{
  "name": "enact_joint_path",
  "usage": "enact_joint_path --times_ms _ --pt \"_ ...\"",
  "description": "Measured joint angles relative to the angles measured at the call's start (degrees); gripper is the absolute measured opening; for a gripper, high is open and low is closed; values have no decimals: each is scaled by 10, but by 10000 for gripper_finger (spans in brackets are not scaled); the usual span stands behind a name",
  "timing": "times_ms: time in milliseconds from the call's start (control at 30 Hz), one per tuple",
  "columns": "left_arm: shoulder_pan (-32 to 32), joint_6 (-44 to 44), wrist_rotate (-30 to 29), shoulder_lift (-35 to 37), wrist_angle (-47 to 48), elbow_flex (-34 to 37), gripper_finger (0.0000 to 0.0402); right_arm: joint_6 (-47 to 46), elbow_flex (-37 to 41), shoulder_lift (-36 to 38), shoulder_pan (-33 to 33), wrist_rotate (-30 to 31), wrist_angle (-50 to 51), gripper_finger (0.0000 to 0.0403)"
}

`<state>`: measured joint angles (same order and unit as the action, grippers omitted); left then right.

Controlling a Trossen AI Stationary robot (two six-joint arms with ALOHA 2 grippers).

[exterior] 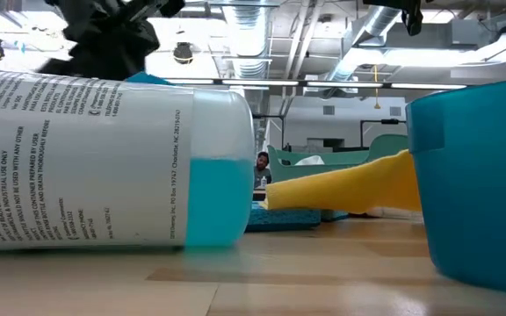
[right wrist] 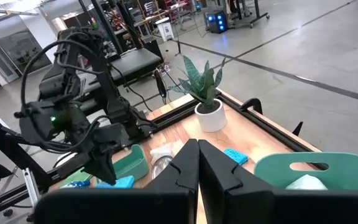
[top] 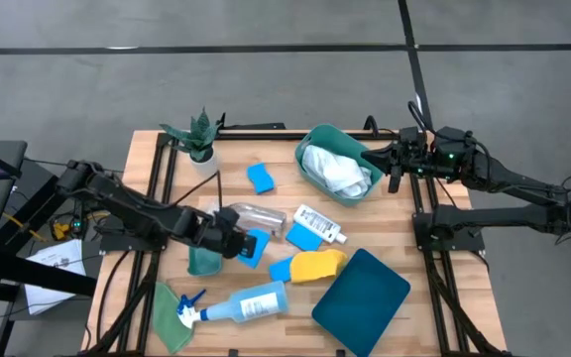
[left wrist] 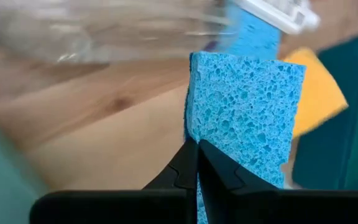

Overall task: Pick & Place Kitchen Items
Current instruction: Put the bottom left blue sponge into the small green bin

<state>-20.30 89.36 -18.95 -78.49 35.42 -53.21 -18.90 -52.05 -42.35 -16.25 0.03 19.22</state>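
My left gripper (top: 236, 244) is shut on a blue sponge (top: 255, 248) over the table's middle left; the sponge is in the middle of the left wrist view (left wrist: 247, 118). My right gripper (top: 392, 167) is shut and empty, at the right rim of the teal tub (top: 317, 139), which holds a white cloth (top: 337, 171). On the table lie three more blue sponges (top: 261, 178) (top: 303, 236), a small white bottle (top: 320, 223), a crinkled cup (top: 258, 213), a yellow cloth (top: 317, 265), a pale-blue spray bottle (top: 251, 303) on its side and a green cloth (top: 171, 312). My left gripper pinches the blue sponge between its two fingers at the sponge's near edge (left wrist: 194, 134). The fingers come from the table's left side. The sponge stands on edge beyond the fingertips (left wrist: 188, 165) and looks clear of the table.
A potted plant (top: 199, 139) stands at the far left. A dark teal bin (top: 361, 290) lies at the near right. A green cup (top: 204, 260) lies just under my left arm. In the low view the spray bottle (exterior: 104, 162) and the bin (exterior: 477, 175) block most of the table.
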Motion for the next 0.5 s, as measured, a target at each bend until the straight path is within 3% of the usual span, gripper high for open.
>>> enact_joint_path --times_ms 300,500 --pt "-91 245 -68 44 137 0 0 -1 0 0 0 0 2 0" --pt "-106 266 -66 96 210 0 0 -2 0 0 0 0 1 0"
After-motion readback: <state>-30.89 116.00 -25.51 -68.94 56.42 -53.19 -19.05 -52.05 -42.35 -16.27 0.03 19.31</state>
